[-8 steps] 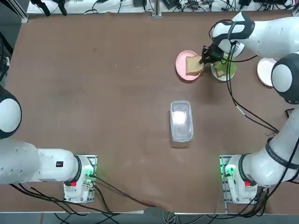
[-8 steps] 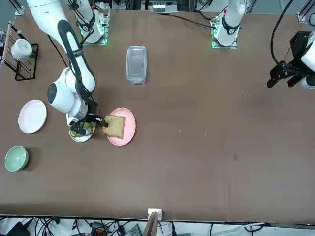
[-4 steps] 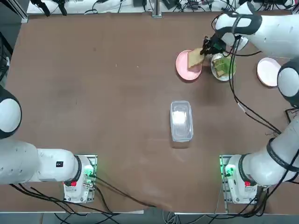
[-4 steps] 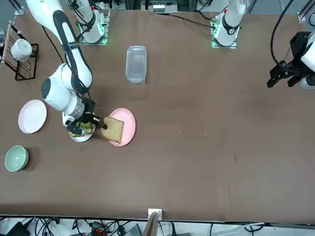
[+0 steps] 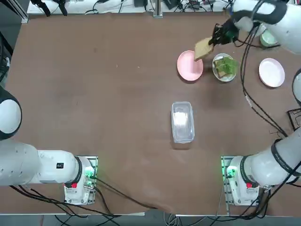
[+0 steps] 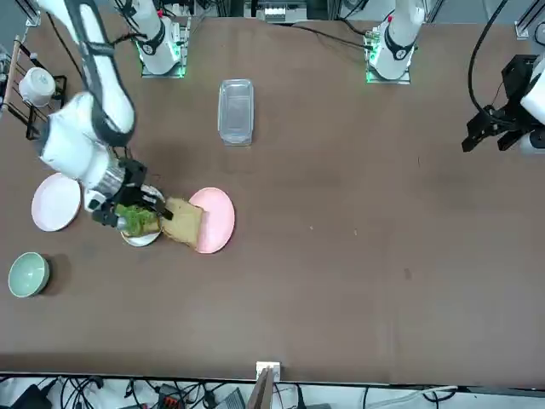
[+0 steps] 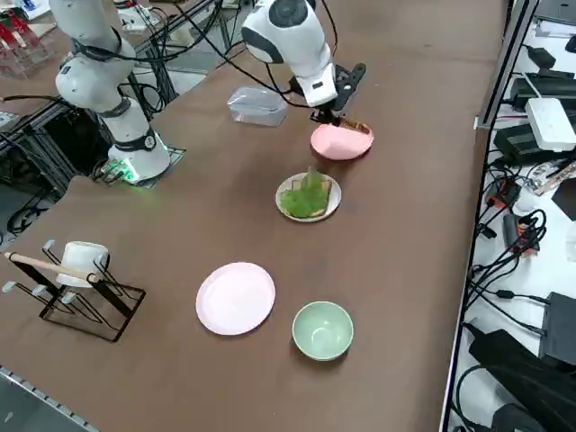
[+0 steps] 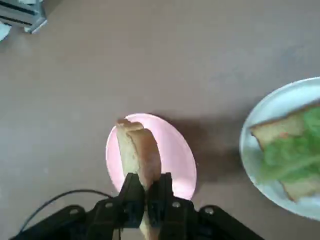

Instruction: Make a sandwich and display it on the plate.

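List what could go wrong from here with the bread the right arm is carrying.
The end effector pinches the bread slice by one edge only, so it may swing or slip out above the pink plate. The lettuce on the white plate sits heaped, so the slice might land crooked or push it off.

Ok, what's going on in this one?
The right arm is midway through building a sandwich. Its hand is shut on a slice of bread, holding it on edge in the air above the pink plate. Beside that, the white plate already holds a slice topped with lettuce, not yet covered. The held slice looks meant to go on top.
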`<state>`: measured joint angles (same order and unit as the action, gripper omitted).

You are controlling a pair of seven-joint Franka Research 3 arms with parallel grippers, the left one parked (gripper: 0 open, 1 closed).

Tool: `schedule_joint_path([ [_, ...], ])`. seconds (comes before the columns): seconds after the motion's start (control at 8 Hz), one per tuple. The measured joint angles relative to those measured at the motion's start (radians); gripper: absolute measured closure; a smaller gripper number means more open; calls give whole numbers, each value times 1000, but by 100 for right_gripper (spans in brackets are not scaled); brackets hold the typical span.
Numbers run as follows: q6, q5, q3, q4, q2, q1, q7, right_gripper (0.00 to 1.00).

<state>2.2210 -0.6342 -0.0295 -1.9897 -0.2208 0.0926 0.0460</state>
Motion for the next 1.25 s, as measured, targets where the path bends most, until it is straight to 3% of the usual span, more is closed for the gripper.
schedule_joint_path([
  [0.12,-109,0,-2,35,7,-74,82,92],
  [0.38,-222,-1,-6,47,-4,-201,288,92],
  [0.88,-306,-48,-6,61,-100,-323,534,92],
  [1.25,-410,-68,-6,146,-200,-421,677,92],
])
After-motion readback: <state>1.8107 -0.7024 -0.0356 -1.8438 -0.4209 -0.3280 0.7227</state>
